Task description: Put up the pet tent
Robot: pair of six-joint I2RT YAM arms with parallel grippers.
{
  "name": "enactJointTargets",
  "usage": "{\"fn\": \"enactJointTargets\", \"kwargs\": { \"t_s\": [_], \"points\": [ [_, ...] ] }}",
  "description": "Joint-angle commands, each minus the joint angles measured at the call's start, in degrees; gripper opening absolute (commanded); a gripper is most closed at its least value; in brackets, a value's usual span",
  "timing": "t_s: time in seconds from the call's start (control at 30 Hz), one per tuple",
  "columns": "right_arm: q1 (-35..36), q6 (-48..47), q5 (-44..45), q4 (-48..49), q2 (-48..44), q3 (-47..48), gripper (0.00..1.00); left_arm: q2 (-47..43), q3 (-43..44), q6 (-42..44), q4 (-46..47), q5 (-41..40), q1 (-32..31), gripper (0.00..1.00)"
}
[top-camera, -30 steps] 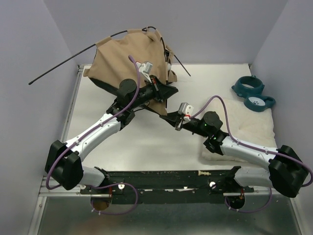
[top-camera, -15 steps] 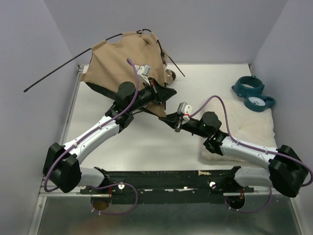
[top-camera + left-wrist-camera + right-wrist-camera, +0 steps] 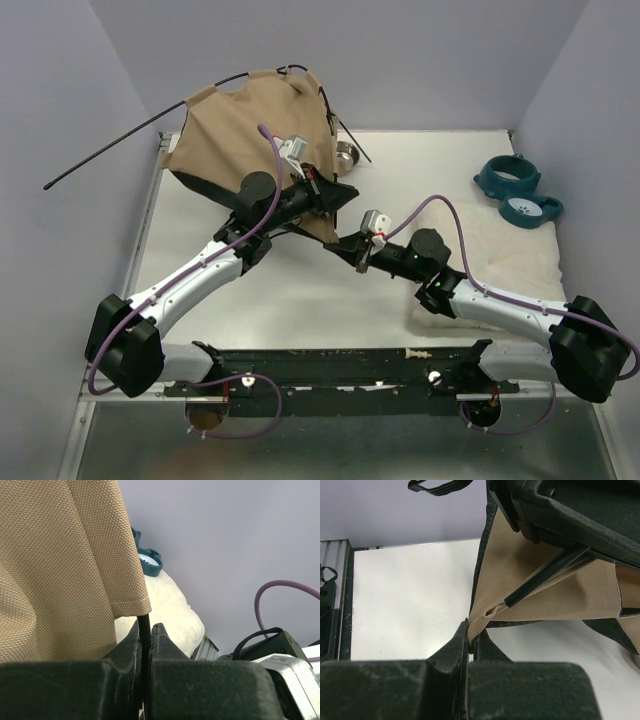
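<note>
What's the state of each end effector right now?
Left end effector: closed on the pet tent's thin black pole.
Right end effector: closed on the pet tent's tan fabric corner.

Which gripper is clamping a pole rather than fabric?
The left gripper, shut on a thin black pole; the right gripper pinches a corner of the pet tent.

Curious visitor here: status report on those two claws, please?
Left gripper shut on thin black pole. Right gripper shut on corner of tan fabric pet tent. Tent unfinished. White fluffy cushion under right arm.
</note>
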Motion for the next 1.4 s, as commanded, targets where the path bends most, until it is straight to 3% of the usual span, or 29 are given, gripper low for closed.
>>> {"fn": "enactJointTargets", "kwargs": {
  "t_s": [0.0,1.37],
  "points": [
    [2.37,2.21,-5.71,-4.61,0.14,-1.77,0.01,-2.29,0.2,3.42,7.41,-6.93,1.54,0.0],
    [0.0,6.7,-3.43,-4.69,0.75,0.34,0.01,-4.32,-5.77,3.86,5.65,-6.31,-0.04,0.0]
  ]
}}
